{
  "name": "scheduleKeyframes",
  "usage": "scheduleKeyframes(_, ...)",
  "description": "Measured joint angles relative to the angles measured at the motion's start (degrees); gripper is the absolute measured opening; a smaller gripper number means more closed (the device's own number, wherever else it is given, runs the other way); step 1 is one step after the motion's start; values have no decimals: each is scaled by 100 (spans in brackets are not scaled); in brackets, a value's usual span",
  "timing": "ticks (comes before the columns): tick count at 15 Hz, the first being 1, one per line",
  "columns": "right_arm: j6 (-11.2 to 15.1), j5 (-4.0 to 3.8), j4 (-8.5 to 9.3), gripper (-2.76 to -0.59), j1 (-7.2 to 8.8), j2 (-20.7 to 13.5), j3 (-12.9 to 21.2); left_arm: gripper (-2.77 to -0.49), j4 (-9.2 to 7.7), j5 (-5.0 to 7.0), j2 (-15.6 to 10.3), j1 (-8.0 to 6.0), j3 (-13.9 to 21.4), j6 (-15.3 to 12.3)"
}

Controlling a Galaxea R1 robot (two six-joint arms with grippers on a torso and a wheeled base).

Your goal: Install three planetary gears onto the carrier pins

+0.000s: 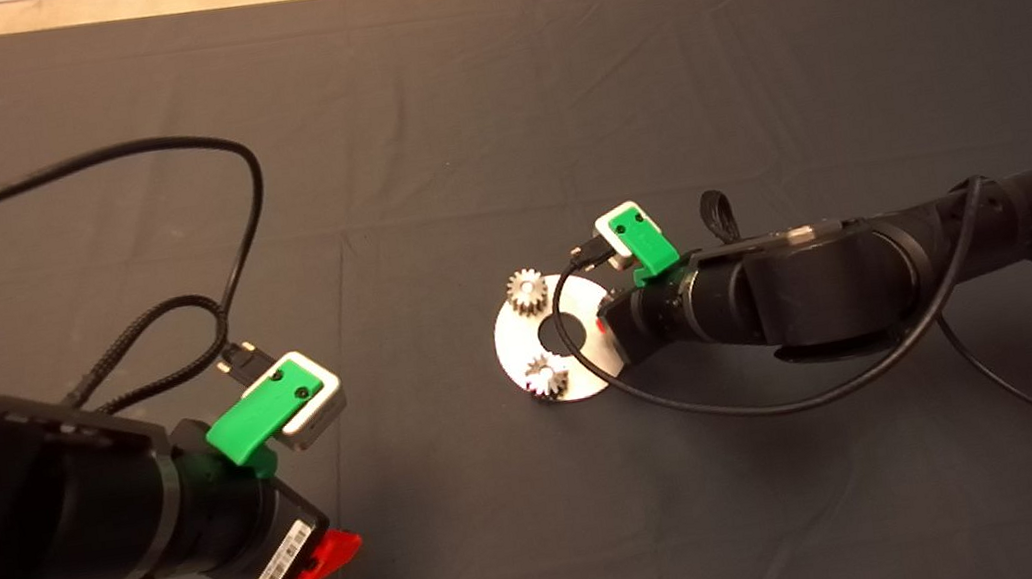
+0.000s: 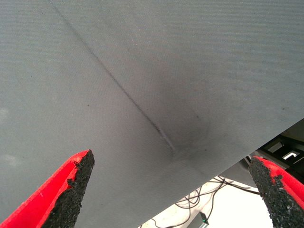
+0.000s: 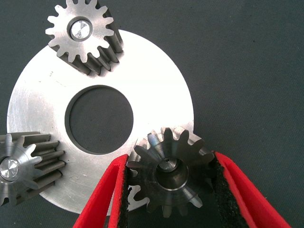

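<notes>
The flat silver disc (image 1: 580, 311) with a large central hole lies right of the mat's middle; it also shows in the right wrist view (image 3: 156, 80). Two silvery planetary gears sit on carrier pins: one at the disc's far-left rim (image 1: 527, 291) (image 3: 83, 35), one at its near rim (image 1: 546, 377) (image 3: 23, 164). Pin tops show in their centre holes (image 3: 79, 29). My right gripper (image 3: 168, 190) is shut on the darker grey gear (image 3: 170, 172), held over the disc's right rim. The third pin is hidden. My left gripper (image 2: 171, 190) is open and empty over the mat at the lower left.
A black cable (image 1: 165, 238) loops over the mat's left half behind the left arm. Another cable (image 1: 744, 399) curves under the right arm. The mat's edge, with floor and cables beyond it (image 2: 213, 204), shows in the left wrist view.
</notes>
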Motion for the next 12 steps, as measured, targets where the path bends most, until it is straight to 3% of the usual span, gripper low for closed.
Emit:
scheduleKeyframes(3,-132,-2,-50,-233,-50,0,0,-92,0,0,0,0,0,1)
scheduleKeyframes(12,-147,-6,-48,-225,-52,0,0,-92,0,0,0,0,0,1)
